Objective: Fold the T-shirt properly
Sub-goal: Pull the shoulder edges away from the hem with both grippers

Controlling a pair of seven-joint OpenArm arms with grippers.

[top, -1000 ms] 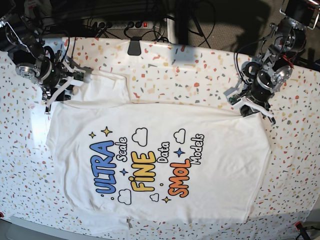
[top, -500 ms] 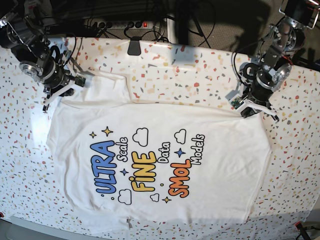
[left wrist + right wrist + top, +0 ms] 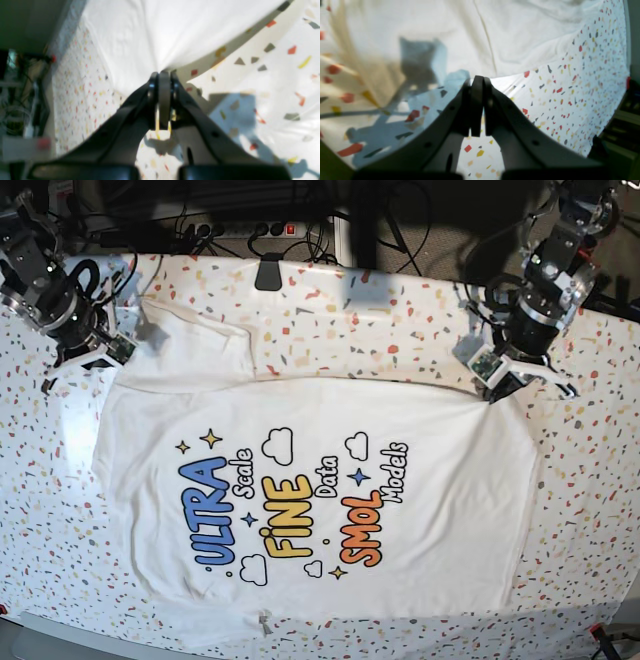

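Observation:
The white T-shirt (image 3: 400, 520) lies flat and print up on the speckled tablecloth (image 3: 400, 320), showing "ULTRA Scale FINE Data SMOL Models". My left gripper (image 3: 497, 387) is shut on the shirt's far right corner. In the left wrist view the fabric (image 3: 175, 30) draws to a point between the shut tips of the left gripper (image 3: 162, 73). My right gripper (image 3: 97, 358) is shut at the shirt's far left corner. In the right wrist view the right gripper's tips (image 3: 477, 78) meet at the shirt's edge (image 3: 520, 37). A flap of the shirt (image 3: 195, 345) lies beyond the far left edge.
A black clamp (image 3: 268, 272) sits on the table's far edge. A power strip (image 3: 265, 228) and cables lie behind it. The table's near edge runs just below the shirt. A red clip (image 3: 598, 632) is at the near right corner.
Both arms have pulled back toward the far edge. The shirt has slid a little away with them, and its far edge is drawn straighter.

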